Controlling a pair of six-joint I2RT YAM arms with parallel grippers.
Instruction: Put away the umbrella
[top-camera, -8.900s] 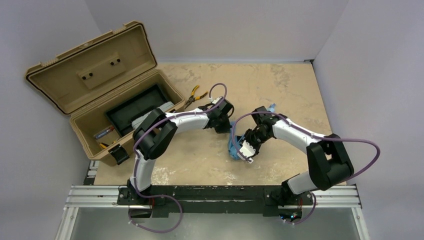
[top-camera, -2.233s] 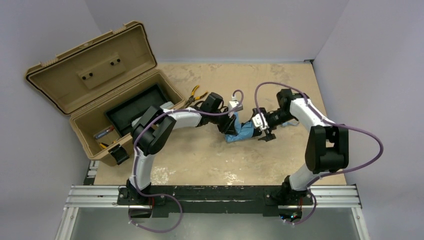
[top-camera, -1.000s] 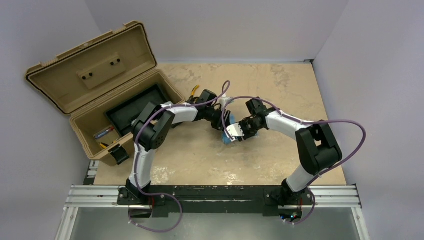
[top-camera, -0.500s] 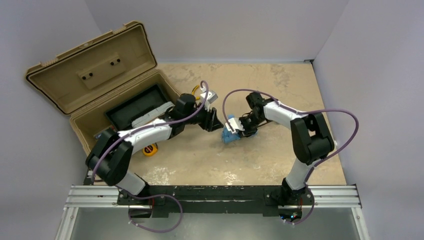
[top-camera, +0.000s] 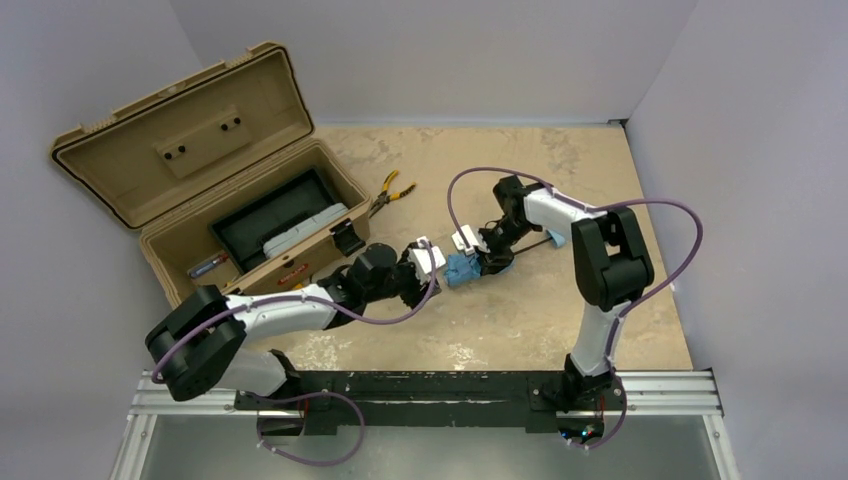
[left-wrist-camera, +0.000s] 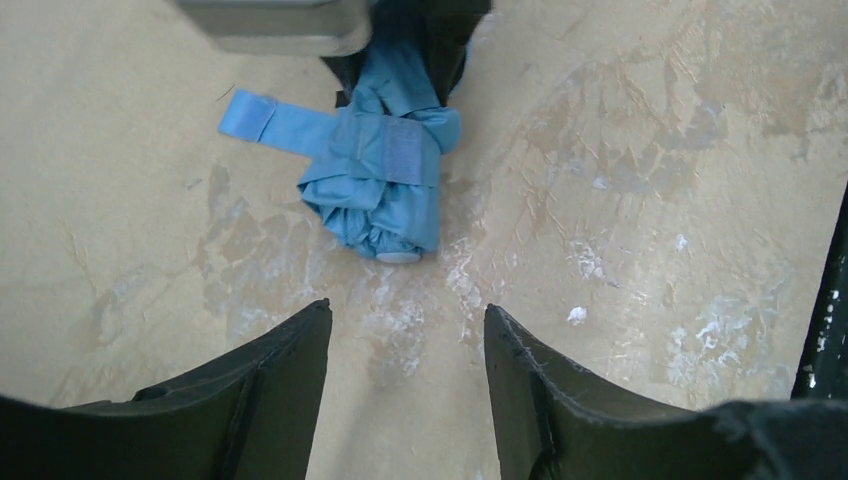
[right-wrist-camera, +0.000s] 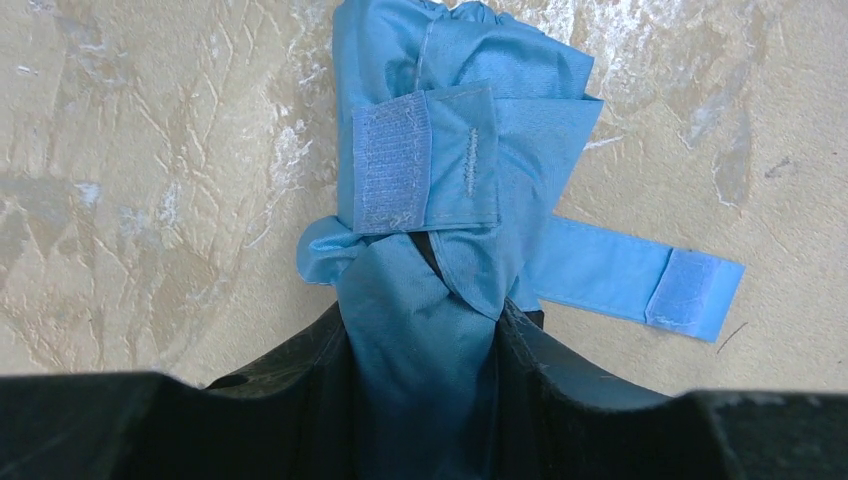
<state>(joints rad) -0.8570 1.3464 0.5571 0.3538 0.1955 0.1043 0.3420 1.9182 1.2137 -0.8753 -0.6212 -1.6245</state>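
Note:
The umbrella is a sky-blue folded bundle lying on the table near its middle. My right gripper is shut on one end of it; in the right wrist view the fabric fills the gap between the black fingers. A loose velcro strap sticks out to one side. My left gripper sits just left of the bundle, apart from it. In the left wrist view it is open with only bare table between the fingers, and the umbrella lies a short way ahead.
An open tan toolbox stands at the back left with a black tray inside. Yellow-handled pliers lie on the table beside the box. Grey walls close in the table on three sides.
My left arm has let go of the bundle, drawn back towards the near side and opened its jaws wider. My right gripper has taken a fresh hold on the umbrella.

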